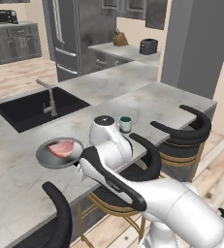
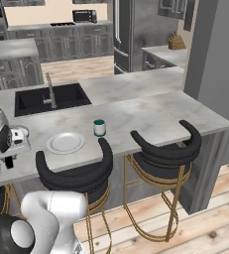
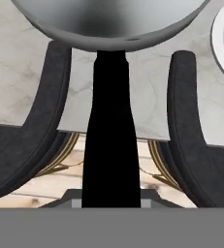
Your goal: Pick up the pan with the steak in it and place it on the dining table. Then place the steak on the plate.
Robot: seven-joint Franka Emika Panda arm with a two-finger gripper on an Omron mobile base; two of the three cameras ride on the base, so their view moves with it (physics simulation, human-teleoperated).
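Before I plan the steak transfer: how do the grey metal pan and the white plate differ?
The round grey metal pan has a raised rim and black handle; the flat white plate has neither. The pan holds the pinkish-red steak; the plate is bare. Both are round, of similar width.

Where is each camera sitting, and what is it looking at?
Left base view: behind the arm's left, facing the grey marble dining table and the round grey pan with the pink steak; white arm at lower right.
Right base view: behind the arm's right, facing the white plate; arm at lower left.
Hand view: on the hand, looking along the pan's black handle, gripped.
Both base views share the black sink.
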